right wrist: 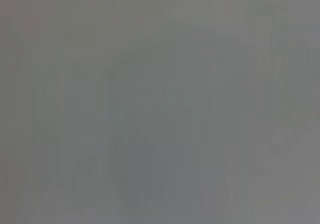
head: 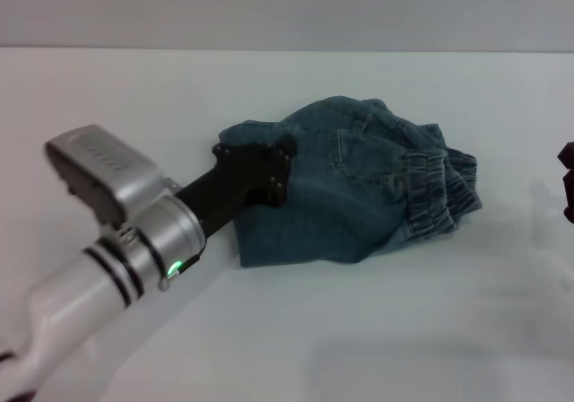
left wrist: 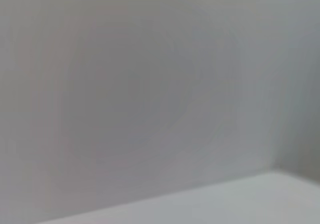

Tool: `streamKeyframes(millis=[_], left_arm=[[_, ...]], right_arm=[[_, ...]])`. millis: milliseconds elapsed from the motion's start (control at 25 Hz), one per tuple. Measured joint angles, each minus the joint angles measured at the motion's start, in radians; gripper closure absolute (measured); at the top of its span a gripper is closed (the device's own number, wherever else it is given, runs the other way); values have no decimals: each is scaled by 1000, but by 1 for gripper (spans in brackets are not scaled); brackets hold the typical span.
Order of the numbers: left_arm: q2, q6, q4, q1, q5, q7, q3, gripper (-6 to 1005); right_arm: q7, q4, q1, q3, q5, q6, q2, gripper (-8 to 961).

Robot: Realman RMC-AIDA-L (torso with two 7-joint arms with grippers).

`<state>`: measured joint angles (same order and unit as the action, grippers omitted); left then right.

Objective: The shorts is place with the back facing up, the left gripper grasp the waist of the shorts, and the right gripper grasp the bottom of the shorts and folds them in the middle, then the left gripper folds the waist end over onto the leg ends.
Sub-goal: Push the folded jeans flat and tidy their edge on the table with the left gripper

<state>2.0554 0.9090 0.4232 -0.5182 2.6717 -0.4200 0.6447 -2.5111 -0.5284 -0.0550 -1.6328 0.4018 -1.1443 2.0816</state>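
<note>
In the head view, blue denim shorts [head: 359, 196] lie folded in a bundle on the white table [head: 377, 330], a back pocket showing on top. The gathered elastic waist [head: 438, 197] sits at the bundle's right end. My left gripper [head: 269, 167], black on a silver wrist, reaches in from the lower left and hovers over or rests on the left end of the bundle. My right gripper [head: 567, 182] shows only as a dark sliver at the right edge, away from the cloth. The right wrist view shows only plain grey surface; the left also shows a strip of white tabletop at the bottom.
The table's far edge [head: 287, 49] meets a grey wall at the back. Bare white tabletop surrounds the shorts on all sides.
</note>
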Motion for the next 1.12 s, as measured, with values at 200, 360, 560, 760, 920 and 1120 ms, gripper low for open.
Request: streamKeyframes(millis=[200, 360, 560, 760, 920, 1120], left_arm=[[-19, -3, 102, 91, 27, -13, 5, 1001], [-7, -64, 97, 109, 58, -82, -1, 1001], [-1, -117, 79, 106, 68, -139, -8, 997], [0, -186, 62, 67, 68, -155, -2, 994], [4, -230, 30, 14, 68, -161, -7, 991], [7, -236, 1, -21, 68, -161, 0, 987]], right_arm=[[0, 3, -2, 6, 0, 0, 0, 954], [0, 4, -7, 7, 0, 3, -1, 954], [0, 5, -10, 7, 0, 6, -2, 954], [0, 5, -10, 9, 0, 6, -2, 953], [0, 6, -6, 9, 0, 3, -2, 953], [0, 5, -1, 8, 0, 2, -1, 953]])
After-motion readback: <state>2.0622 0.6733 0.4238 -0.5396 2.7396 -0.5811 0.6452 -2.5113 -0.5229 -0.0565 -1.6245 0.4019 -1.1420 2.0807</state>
